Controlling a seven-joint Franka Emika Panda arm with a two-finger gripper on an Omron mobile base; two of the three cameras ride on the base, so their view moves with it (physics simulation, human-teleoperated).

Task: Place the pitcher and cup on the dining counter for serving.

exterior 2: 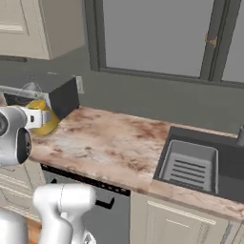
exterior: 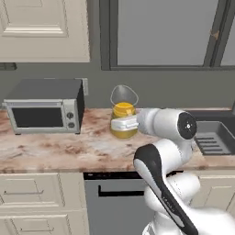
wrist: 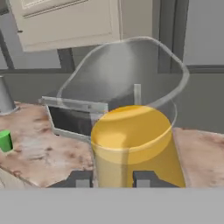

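While my gripper [wrist: 113, 178] sits level w/ pitcher [wrist: 131, 144], fingertips [wrist: 80, 178] flank its lower body, one each side; can't tell if actually clamped. Pitcher [exterior: 123, 120] upright, in front of marble counter [exterior: 55, 149] and toaster oven [exterior: 43, 106]. Cup [wrist: 5, 141] stands well apart, far left on counter. Sink [exterior 2: 193, 164] off to right.

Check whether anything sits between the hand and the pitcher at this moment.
Nothing visible does. The hand is right at the pitcher, a fingertip on either side of its base. The toaster oven and the cup stand off to the side.
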